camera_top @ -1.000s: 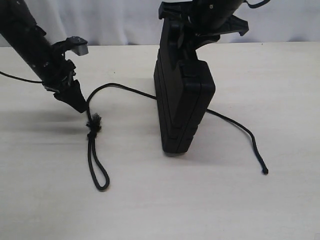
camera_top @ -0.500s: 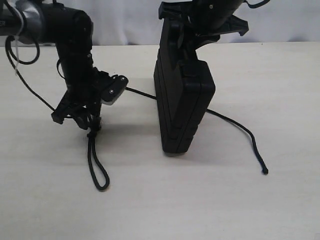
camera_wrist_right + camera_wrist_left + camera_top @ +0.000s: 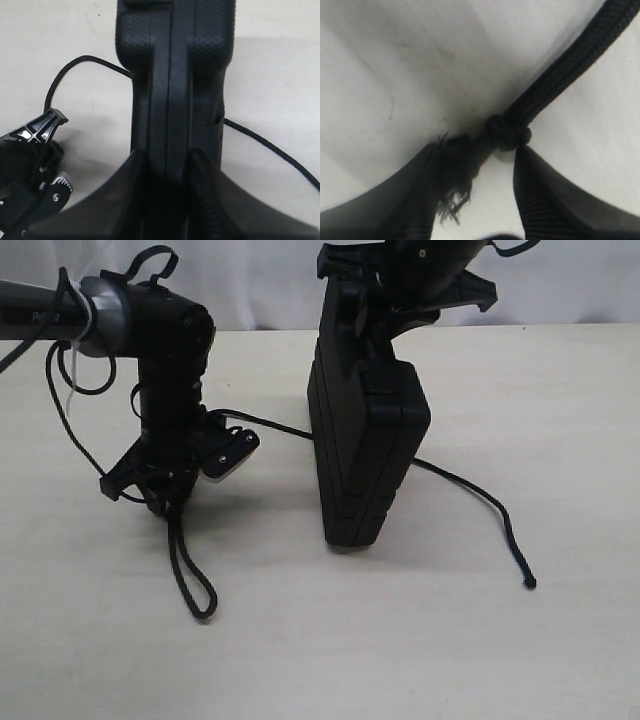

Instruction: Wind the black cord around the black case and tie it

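The black case (image 3: 365, 440) stands upright on its narrow end on the table, with my right gripper (image 3: 372, 312) shut on its top edge. In the right wrist view the two fingers (image 3: 125, 190) press both sides of the case (image 3: 172, 75). The black cord (image 3: 470, 490) passes behind the case's base. One end lies loose at the front right and the other ends in a knotted loop (image 3: 195, 585) on the left. My left gripper (image 3: 175, 502) points down over that knot. It is open, and the knot (image 3: 507, 132) and frayed tuft (image 3: 452, 172) lie between its fingertips (image 3: 477, 150).
A white curtain (image 3: 250, 285) hangs behind the pale tabletop (image 3: 400, 640). The left arm's thin cables (image 3: 60, 400) droop beside its wrist. The left gripper's body (image 3: 30, 165) shows close to the case in the right wrist view.
My left arm has swung in from the far left, turned its wrist and come down over the cord's knot. The case, the right gripper and the cord's right end have stayed put.
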`<state>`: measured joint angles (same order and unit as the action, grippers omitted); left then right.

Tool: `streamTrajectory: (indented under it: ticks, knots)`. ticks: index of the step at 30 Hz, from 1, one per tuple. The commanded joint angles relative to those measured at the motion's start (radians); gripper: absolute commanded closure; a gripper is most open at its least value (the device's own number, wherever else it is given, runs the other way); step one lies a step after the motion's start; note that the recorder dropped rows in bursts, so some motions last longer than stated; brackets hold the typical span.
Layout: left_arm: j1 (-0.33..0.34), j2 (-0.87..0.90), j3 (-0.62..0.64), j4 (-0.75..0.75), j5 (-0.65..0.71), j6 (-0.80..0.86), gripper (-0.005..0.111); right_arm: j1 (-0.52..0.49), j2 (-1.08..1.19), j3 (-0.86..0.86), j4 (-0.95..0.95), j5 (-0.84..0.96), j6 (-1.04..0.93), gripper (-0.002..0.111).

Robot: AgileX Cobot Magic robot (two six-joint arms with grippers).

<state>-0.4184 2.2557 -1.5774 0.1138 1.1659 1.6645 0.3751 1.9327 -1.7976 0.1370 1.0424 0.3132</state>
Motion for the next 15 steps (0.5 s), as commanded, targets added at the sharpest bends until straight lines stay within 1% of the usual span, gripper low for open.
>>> streamTrajectory:
  ticks: [1,3,5,8,11,15]
  knots:
    - [-0.001,0.033,-0.001,-0.045,0.024,0.003,0.063,-0.001,-0.01,-0.004,0.009,0.003,-0.009,0.104]
    - [-0.001,0.035,-0.001,-0.096,0.024,-0.012,0.07,-0.001,-0.01,-0.004,0.009,0.003,-0.009,0.104]
    - [-0.001,0.035,-0.001,-0.133,0.024,-0.071,0.084,-0.001,-0.01,-0.004,0.009,0.003,-0.009,0.104]
    - [-0.001,0.03,-0.001,-0.133,0.024,-0.154,0.107,-0.001,-0.01,-0.004,0.009,0.003,-0.009,0.104]
    - [-0.001,0.03,-0.001,-0.131,0.015,-0.274,0.107,-0.001,-0.01,-0.004,0.009,0.003,-0.009,0.104]
    - [0.002,0.03,-0.001,-0.127,-0.015,-0.365,0.107,-0.001,-0.01,-0.004,0.009,0.003,-0.009,0.104]
